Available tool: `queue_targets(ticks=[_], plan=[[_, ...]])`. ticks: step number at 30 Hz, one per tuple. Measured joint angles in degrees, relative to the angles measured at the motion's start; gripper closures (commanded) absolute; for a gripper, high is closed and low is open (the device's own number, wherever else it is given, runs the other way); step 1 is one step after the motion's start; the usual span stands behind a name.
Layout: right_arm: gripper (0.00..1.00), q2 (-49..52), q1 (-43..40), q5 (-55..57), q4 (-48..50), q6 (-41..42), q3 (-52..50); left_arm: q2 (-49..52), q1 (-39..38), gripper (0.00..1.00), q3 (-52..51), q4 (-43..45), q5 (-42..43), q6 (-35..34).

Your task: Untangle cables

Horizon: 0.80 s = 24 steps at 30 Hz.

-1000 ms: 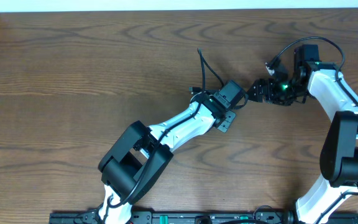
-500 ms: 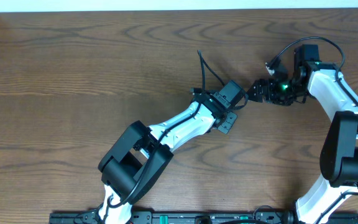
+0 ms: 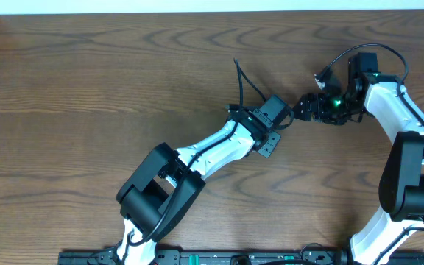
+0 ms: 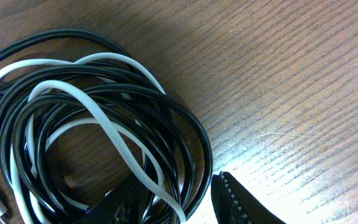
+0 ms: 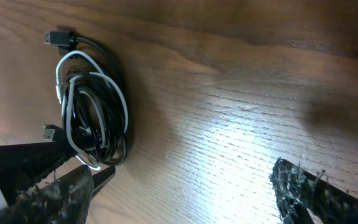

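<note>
Fingers of your left gripper [image 4: 173, 198] straddle strands at the edge of the cables [image 4: 104, 118], though you cannot tell whether they pinch; your right gripper [image 5: 185, 186] stands wide beside them. The cables lie on the table [image 4: 303, 74] as one wound coil, black and white together, so all the untangling remains.
</note>
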Motion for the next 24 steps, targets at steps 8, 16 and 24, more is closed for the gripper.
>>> queue_targets(ticks=[8,16,24], plan=[[0.12,0.0,0.0,0.0,0.0,0.0,0.0,1.9,0.0,0.61,0.0,0.4,-0.3,0.0],[0.08,0.0,0.0,7.8,0.0,3.6,0.0,2.4,0.0,0.55,0.0,0.8,-0.2,0.0],[0.01,0.0,-0.3,20.1,-0.3,9.3,0.0,2.4,0.0,0.54,0.0,0.9,-0.3,0.0]])
